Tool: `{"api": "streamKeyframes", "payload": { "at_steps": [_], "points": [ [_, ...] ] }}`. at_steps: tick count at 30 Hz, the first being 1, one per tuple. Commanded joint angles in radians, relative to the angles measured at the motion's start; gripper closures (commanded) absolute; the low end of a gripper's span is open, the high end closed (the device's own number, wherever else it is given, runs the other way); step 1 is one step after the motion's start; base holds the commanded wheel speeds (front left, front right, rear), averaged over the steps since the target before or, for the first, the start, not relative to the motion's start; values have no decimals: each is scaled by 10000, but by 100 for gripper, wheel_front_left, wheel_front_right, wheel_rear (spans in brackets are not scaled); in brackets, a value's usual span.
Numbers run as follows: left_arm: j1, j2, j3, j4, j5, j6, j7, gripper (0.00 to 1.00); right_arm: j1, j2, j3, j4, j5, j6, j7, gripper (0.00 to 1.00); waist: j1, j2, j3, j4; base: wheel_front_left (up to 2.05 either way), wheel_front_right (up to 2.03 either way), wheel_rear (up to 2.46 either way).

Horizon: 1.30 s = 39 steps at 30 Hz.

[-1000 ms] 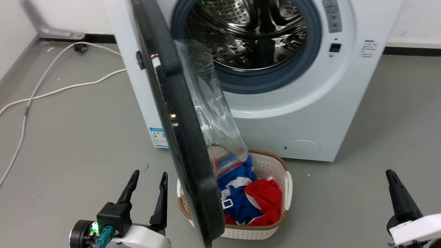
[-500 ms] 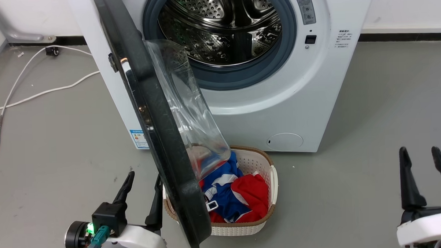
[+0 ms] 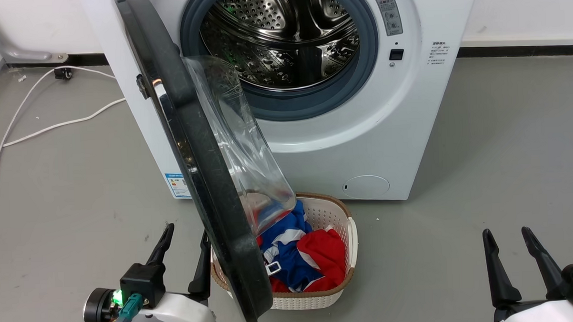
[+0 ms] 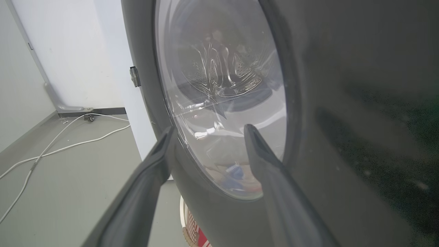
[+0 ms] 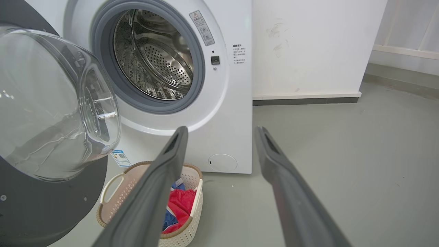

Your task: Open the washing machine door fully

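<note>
- Head view: washing machine door stands swung out from the washing machine, almost edge-on, hinged at the machine's left side. Its clear bowl bulges toward the open drum.
- Left gripper sits low, jaws spread, nothing between them. The door's lower rim lies just right of the right-hand finger and overlaps it; I cannot tell whether they touch.
- Left wrist view: left gripper faces the door's outer face. One finger lines up with the rim's near edge, the other crosses the glass window. The dark panel crowds everything right of the jaws.
- Left of those jaws: open grey floor, with white cables trailing well apart, back by the wall.
- Right gripper has its jaws spread and empty, well apart from the door and the machine.
- Right wrist view: right gripper points at the machine's lower front. Ahead and right of it lies bare floor up to the wall.
- Left of the right jaws, a white laundry basket with red and blue clothes sits on the floor beneath the door's bowl.
</note>
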Motion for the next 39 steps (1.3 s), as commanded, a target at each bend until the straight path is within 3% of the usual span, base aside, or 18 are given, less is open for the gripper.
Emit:
{"api": "streamKeyframes", "payload": {
  "at_steps": [1, 4, 5, 6, 7, 8, 19, 30, 39],
  "points": [
    [65, 36, -26, -23, -28, 42, 3, 0, -19, 34, 12, 8, 35, 1, -6, 0, 0, -1, 11, 10, 0, 0, 0],
    [18, 37, -57, -15, -49, 71, 28, 0, -63, 39, -5, -9, 56, 1, 8, 0, 0, -1, 16, 45, 0, 0, 0],
    [6, 33, -66, -7, -62, 83, 37, 11, -65, 40, -18, -15, 83, 1, 13, 0, 0, -1, 22, 54, 0, 0, 0],
    [-5, 35, -75, 7, -86, 75, 42, 52, -72, 40, -26, -22, 95, 1, 18, 0, 0, -1, 28, 60, 0, 0, 0],
    [-9, 32, -83, 37, -124, 63, 74, 71, -78, 40, -25, -20, 111, 1, 24, 0, 0, -1, 30, 63, 0, 0, 0],
    [-14, 38, -88, 51, -118, 54, 74, 100, -84, 41, -7, -15, 139, 1, 25, 0, 0, -1, 29, 62, 0, 0, 0],
    [-358, 249, 486, -654, -433, 387, -21, 100, -138, 41, 72, -66, 176, 1, 123, 0, 0, -1, -22, 137, 0, 0, 0],
    [-1264, 624, 970, -3883, -358, 663, 85, 100, -167, 37, 12, -46, 173, 1, 179, 0, 0, -1, -148, 245, 0, 0, 0],
    [-2168, 512, 252, -6330, -169, 537, 732, 100, -164, 36, 27, -8, 182, 1, 228, 0, 0, -1, -229, 282, 0, 0, 0]
  ]
}}
